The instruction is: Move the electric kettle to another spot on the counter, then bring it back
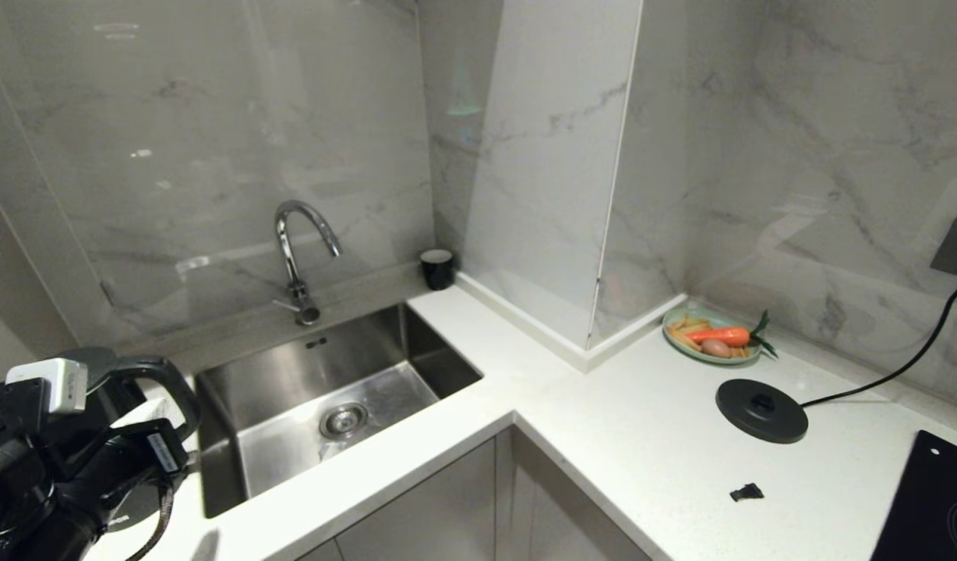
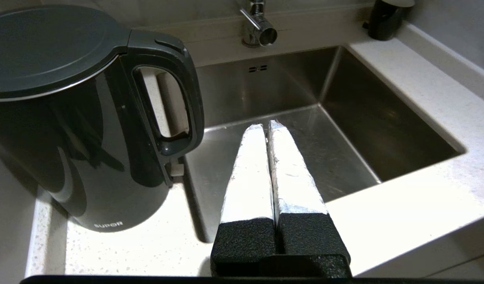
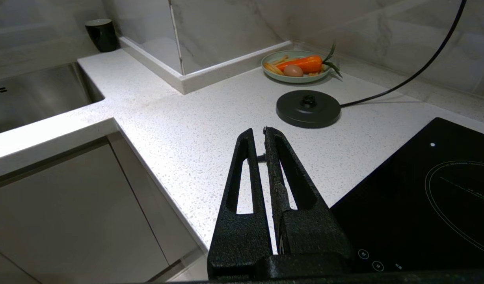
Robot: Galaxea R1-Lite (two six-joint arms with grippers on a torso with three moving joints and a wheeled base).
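Electric kettle (image 2: 80, 118): upright on the counter (image 2: 403, 221), left of the sink (image 2: 305, 118), off its base disc (image 1: 761, 411). My left gripper (image 2: 265, 128): pressed together, empty, beside the handle. Right gripper (image 3: 257, 134): closed, idle. Risk: closed jaws knocking the kettle sinkward.

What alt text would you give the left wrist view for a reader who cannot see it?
The left end effector, shut and empty, hangs over the steel sink, apart from the electric kettle standing upright beside it on the counter, lid closed, handle toward the sink. A tap and a small black cup sit behind.
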